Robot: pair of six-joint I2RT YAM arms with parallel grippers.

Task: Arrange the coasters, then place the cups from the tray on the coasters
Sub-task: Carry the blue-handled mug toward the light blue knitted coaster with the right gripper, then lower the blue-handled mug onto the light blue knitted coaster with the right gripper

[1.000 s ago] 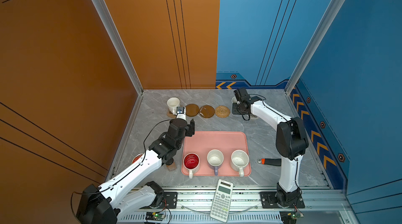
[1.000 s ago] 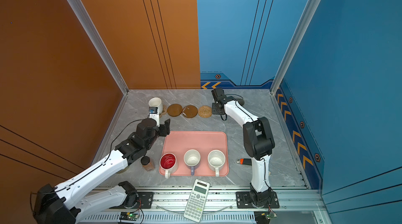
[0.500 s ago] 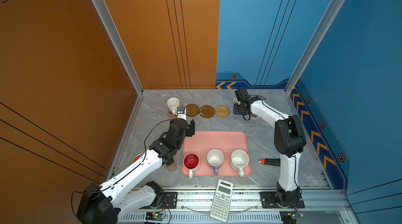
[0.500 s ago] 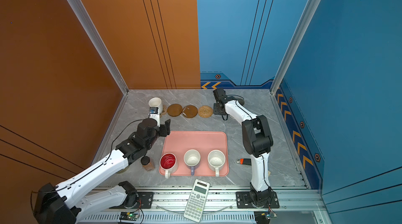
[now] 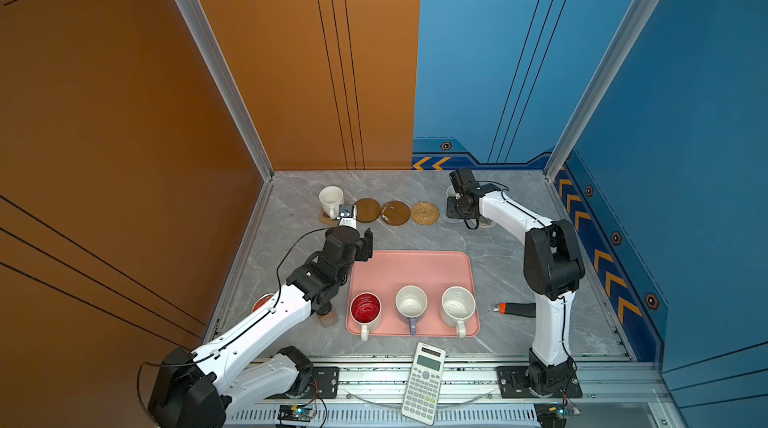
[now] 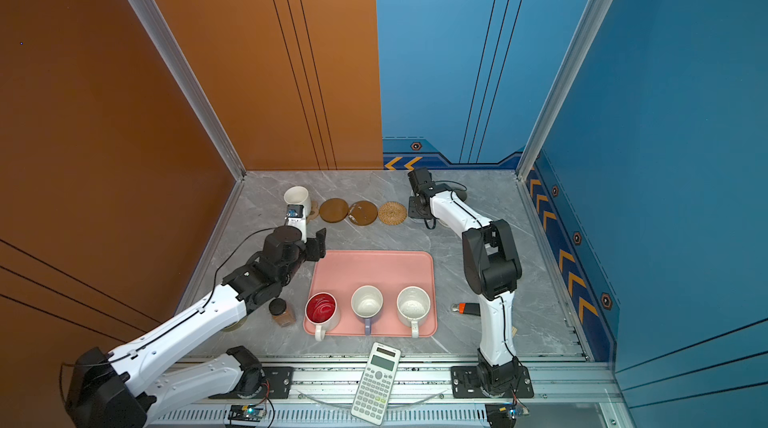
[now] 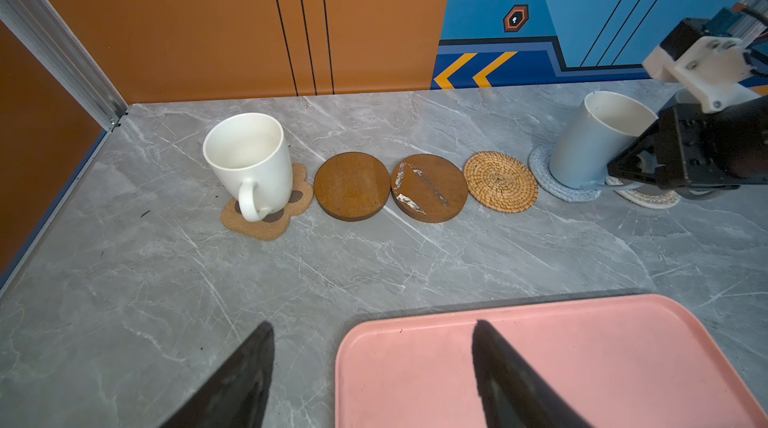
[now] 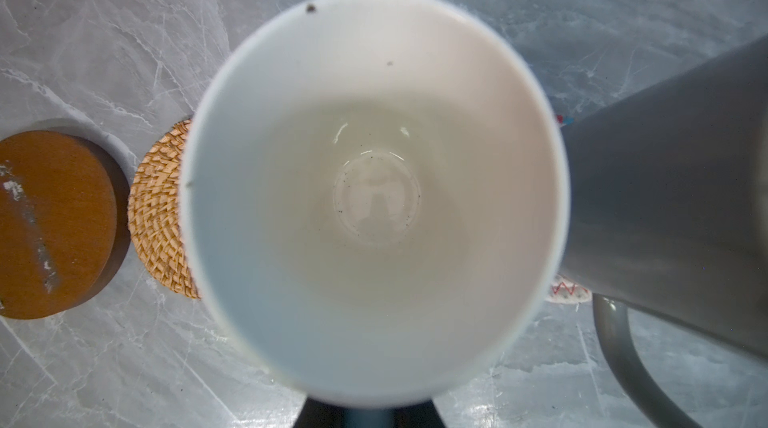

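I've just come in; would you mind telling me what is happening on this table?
The right tool grips the light blue mug, which is on the grey-blue knitted coaster near the end of the back row, beside the grey mug. The white mug already sits on the paw coaster. The two brown discs and the rattan coaster are bare. The left tool hangs open by the pink tray, where the red-lined mug, lavender mug and speckled mug wait.

The right arm (image 5: 509,212) has drawn its elbow slightly toward the middle of the counter (image 5: 415,239). The right hand (image 7: 619,168), clamped on the blue mug (image 7: 590,143), has edged a touch to the right and down.
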